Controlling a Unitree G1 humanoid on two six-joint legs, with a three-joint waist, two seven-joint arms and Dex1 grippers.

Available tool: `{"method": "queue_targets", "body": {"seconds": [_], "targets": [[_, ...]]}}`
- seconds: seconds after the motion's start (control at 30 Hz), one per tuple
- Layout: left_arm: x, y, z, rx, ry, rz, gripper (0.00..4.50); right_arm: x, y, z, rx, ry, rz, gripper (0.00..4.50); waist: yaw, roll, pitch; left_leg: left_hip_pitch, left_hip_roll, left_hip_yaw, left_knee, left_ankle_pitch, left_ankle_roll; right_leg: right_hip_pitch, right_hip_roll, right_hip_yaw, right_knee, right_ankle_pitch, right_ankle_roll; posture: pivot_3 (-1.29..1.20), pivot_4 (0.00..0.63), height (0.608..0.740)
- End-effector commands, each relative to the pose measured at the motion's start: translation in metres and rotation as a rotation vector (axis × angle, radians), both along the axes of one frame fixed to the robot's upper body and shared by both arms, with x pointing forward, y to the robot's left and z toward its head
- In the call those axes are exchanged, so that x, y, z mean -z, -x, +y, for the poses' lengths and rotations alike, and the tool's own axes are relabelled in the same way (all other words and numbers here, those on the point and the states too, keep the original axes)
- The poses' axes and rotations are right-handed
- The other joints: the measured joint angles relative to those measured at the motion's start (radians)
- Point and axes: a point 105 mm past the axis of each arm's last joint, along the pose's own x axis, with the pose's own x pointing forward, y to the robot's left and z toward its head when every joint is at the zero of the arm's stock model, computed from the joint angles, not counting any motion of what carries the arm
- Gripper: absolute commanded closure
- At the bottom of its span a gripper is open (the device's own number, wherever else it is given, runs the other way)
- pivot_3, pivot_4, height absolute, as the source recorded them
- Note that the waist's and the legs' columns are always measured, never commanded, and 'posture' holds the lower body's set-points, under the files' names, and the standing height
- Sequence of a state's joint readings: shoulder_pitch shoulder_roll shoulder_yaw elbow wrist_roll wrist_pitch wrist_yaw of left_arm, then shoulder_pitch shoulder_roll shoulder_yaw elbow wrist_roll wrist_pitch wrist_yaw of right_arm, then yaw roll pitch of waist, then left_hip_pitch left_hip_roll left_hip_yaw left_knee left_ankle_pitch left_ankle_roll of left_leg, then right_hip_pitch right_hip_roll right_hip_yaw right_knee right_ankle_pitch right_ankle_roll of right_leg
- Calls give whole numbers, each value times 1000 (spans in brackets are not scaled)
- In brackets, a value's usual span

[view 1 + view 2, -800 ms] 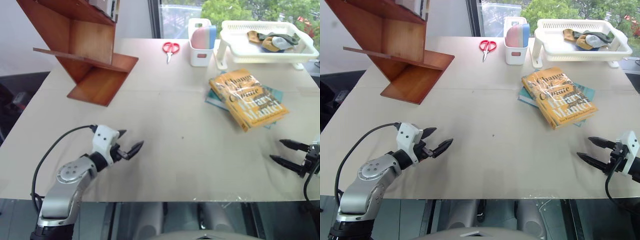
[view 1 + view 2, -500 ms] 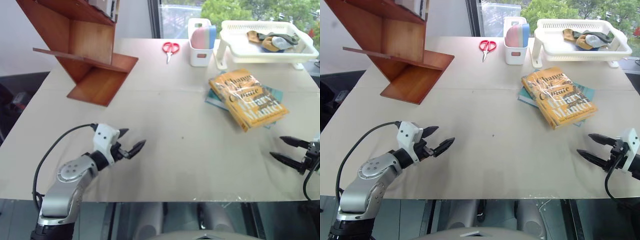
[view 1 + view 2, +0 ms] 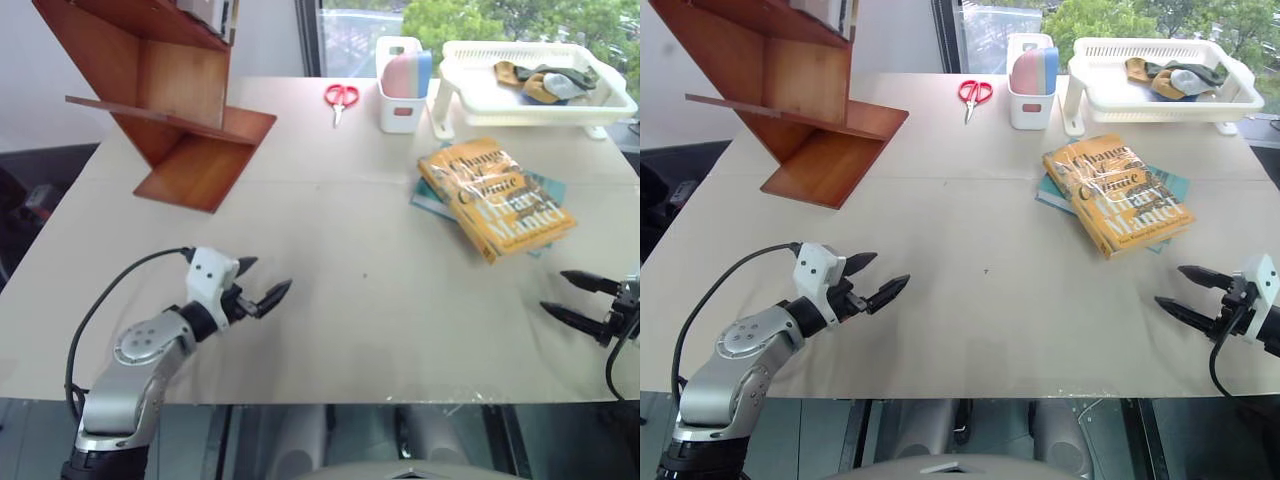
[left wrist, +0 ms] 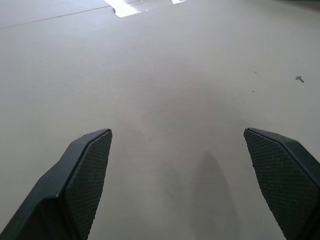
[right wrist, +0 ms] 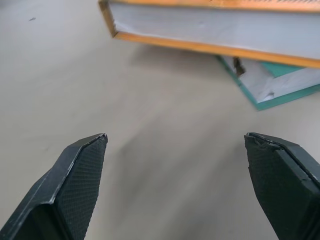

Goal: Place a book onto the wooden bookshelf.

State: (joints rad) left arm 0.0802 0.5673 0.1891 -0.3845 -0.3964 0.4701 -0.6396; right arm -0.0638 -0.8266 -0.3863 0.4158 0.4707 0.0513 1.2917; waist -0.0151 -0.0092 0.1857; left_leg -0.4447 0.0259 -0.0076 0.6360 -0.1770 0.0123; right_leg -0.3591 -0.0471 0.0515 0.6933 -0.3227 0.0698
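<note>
Beige tabletop (image 3: 980,300) lies bare under my right gripper (image 3: 1185,293), whose jaws stand wide and empty, so with the book (image 3: 1118,193) just ahead on a teal book (image 5: 280,85), I'd approach low toward its white page edge, the wooden bookshelf (image 3: 790,100) far across.

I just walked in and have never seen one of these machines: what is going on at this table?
A two-armed robot is set to move the yellow-orange book, which lies flat on a thin teal book on the table. Nothing is being held. The right gripper hovers open near that stack, pointing at it. The left gripper hovers open over bare table. The wooden bookshelf, where the book belongs, stands at the far left corner.
</note>
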Motion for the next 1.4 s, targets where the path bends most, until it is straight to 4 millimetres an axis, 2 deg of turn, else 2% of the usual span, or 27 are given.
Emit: {"method": "queue_targets", "body": {"seconds": [0.03, 0.23, 0.3, 0.43, 0.5, 0.6, 0.7, 0.8, 0.97, 1.03, 1.13, 1.4], "targets": [[-26, 4, -2, 53, -1, -90, 69, -26, -11, -13, 88, -40, -66, 0, 0, 0, 0, 0, 0, 0, 0, 0, 0, 0, 0, 0, 0, 0, 0, 0, 150, 740], [-77, 7, -7, 207, 90, -145, 69, -80, -45, -32, 278, -166, -208, 0, 0, 0, 0, 0, 1, 0, 0, 0, 0, -1, 0, 0, 1, 0, 0, 0, 150, 740], [-90, 8, -6, 251, 74, -153, 69, -88, -60, -34, 353, -183, -222, 0, 0, 0, 0, 0, 0, 0, 0, 0, 0, 0, 0, 0, 0, 0, 0, 0, 150, 740], [-105, 5, -4, 277, 29, -174, 69, -83, -89, -34, 519, -81, -163, 0, -2, 0, 0, -1, -1, 1, -1, 0, 0, -2, 0, 1, 0, 0, 0, 0, 150, 740], [-109, 4, -5, 286, 20, -180, 69, -92, -101, -30, 548, -115, -187, 0, -3, 0, 0, -1, -1, 1, -1, 0, 0, -3, 1, 1, 0, 0, 0, 0, 150, 740], [-111, 2, -9, 295, 16, -186, 69, -96, -118, -31, 616, -68, -197, 0, -3, 1, 1, -2, -2, 2, -2, 0, 0, -4, 1, 1, 0, 0, 0, 0, 150, 740], [-109, 2, -14, 308, 4, -181, 69, -98, -130, -30, 640, -127, -186, 0, -2, 1, 1, -2, -2, 2, -2, 0, 0, -4, 0, 1, 0, 0, 0, 0, 150, 740], [-111, 3, -16, 315, 4, -183, 69, -97, -140, -34, 670, -73, -183, 0, -2, 1, 1, -3, -2, 2, -2, 0, 0, -4, 0, 1, -1, 0, 0, 0, 150, 740], [-118, 6, -18, 338, 2, -184, 69, -90, -149, -42, 744, -100, -114, 0, -4, 1, 1, -3, -2, 4, -2, 0, 0, -4, 0, 1, -1, 0, 0, 0, 150, 740], [-120, 6, -18, 344, -8, -186, 69, -87, -152, -42, 751, -23, -147, 0, -5, 1, 1, -3, -2, 3, -2, 0, 0, -4, 0, 1, -1, 0, 0, 0, 150, 740], [-124, 7, -19, 353, -21, -191, 69, -78, -155, -35, 741, -41, -77, 0, -8, 1, 2, -3, -2, 4, -2, 0, 0, -4, 0, 1, -1, 0, 0, 0, 150, 740], [-140, 9, -19, 390, -45, -205, 69, -69, -164, -10, 670, -185, 18, 0, -27, 1, 2, -3, -2, 2, -3, 0, 0, -4, 0, 1, -1, 0, 0, 0, 150, 740]]}}
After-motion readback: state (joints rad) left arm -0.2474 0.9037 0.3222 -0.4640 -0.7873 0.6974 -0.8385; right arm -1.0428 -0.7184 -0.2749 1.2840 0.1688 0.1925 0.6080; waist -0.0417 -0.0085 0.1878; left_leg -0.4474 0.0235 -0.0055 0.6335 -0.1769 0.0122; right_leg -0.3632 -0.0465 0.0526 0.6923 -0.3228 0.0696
